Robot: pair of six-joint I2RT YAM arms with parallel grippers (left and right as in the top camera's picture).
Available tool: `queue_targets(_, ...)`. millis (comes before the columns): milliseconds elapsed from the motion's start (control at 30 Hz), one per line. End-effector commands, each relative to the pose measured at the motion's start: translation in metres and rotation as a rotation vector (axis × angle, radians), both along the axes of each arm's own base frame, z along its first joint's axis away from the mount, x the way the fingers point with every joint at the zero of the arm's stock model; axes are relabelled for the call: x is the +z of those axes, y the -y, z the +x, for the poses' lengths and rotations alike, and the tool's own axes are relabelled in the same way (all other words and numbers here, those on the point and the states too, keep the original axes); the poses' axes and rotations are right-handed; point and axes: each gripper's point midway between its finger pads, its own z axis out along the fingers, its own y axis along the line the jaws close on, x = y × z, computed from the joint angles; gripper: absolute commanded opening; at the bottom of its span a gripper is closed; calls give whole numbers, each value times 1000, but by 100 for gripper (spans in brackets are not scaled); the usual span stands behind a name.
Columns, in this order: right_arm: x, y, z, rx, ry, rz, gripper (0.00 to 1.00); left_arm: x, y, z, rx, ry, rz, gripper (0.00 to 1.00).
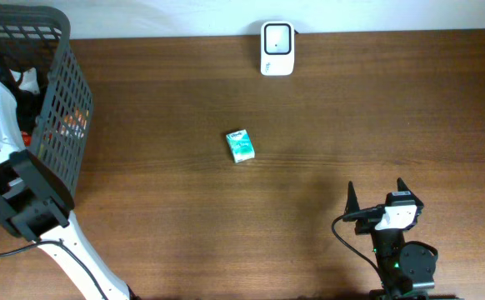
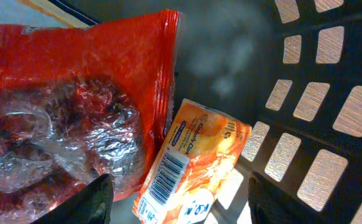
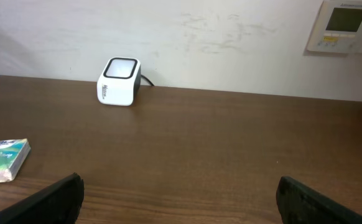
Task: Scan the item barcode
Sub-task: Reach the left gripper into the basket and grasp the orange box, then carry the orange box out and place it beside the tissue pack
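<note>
My left gripper (image 2: pixel 181 202) is down inside the black mesh basket (image 1: pixel 59 108), and its fingers are hidden in the overhead view. It is open. An orange packet (image 2: pixel 199 155) with a barcode label lies between its dark fingertips (image 2: pixel 94 199), with a gap on each side. A red bag (image 2: pixel 75 93) with clear wrinkled film presses against the packet's left side. The white barcode scanner (image 1: pixel 277 48) stands at the table's far edge. My right gripper (image 1: pixel 376 200) hovers open and empty over the near right of the table.
A small green and white packet (image 1: pixel 241 146) lies mid-table, also seen low on the left in the right wrist view (image 3: pixel 4 160). The scanner (image 3: pixel 119 81) faces my side there. The basket wall (image 2: pixel 318 106) stands close to the right of the left gripper.
</note>
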Motion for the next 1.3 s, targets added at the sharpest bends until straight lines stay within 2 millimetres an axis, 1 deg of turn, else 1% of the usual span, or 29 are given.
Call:
queue_targets(0,-4,2,0,-11,-6,0,98,-34,1,-11,-13,-95,-10,64)
queue_targets(100,-4,2,0,-11,-6,0,98,-55,5,-18,-16,-148,-40,64)
queue_targets(133,-4,2,0,-11,-6,0,98,-57,6,-19,-16,-156,-45,59)
queue_targets(167,-4,2,0,-11,-6,0,98,-58,6,-19,-16,-159,-46,48)
queue_targets(200,-4,2,0,-11,-6,0,98,-58,6,-19,-16,-159,-47,25)
queue_targets(233,-4,2,0,-11,-6,0,98,-58,6,-19,-15,-157,-49,11)
queue_targets(267,-4,2,0,-11,-6,0,98,-56,6,-20,-15,-158,-49,2)
queue_targets(333,-4,2,0,-11,-6,0,98,-49,6,-20,-14,-159,-50,0)
queue_targets(400,-4,2,0,-11,-6,0,98,-36,4,-18,-13,-151,-46,0)
queue_targets(467,-4,2,0,-11,-6,0,98,-13,5,-13,-10,-117,-55,0)
queue_targets(533,-4,2,0,-11,-6,0,98,27,9,-3,-19,-35,-82,0)
queue_targets(600,-4,2,0,-11,-6,0,98,63,11,3,-26,36,-71,0)
queue_targets(633,-4,2,0,-11,-6,0,98,82,10,5,-21,73,-51,0)
queue_targets(667,-4,2,0,-11,-6,0,98,111,9,6,-24,133,-17,0)
queue_targets(700,-4,2,0,-11,-6,0,98,135,8,7,-26,189,15,0)
queue_targets(800,-4,2,0,-11,-6,0,98,190,6,4,3,326,82,0)
queue_targets(833,-4,2,0,-11,-6,0,98,201,5,1,23,352,91,0)
queue_targets(867,-4,2,0,-11,-6,0,98,218,7,-5,44,381,96,0)
queue_targets(933,-4,2,0,-11,-6,0,98,237,12,-13,53,413,103,0)
queue_targets(967,-4,2,0,-11,-6,0,98,252,16,-20,51,436,114,0)
queue_targets(1033,-4,2,0,-11,-6,0,98,273,29,-33,39,463,121,0)
queue_targets(1067,-4,2,0,-11,-6,0,98,287,40,-37,17,500,113,0)
queue_targets(1100,-4,2,0,-11,-6,0,98,302,55,-41,-16,544,85,0)
queue_targets(1133,-4,2,0,-11,-6,0,98,322,79,-46,-75,607,34,0)
queue_targets(1167,-4,2,0,-11,-6,0,98,334,95,-49,-117,643,1,0)
queue_targets(1200,-4,2,0,-11,-6,0,98,342,108,-52,-151,669,-26,0)
queue_targets(1233,-4,2,0,-11,-6,0,98,351,126,-54,-197,695,-62,0)
queue_targets(1267,-4,2,0,-11,-6,0,98,356,140,-55,-234,710,-91,0)
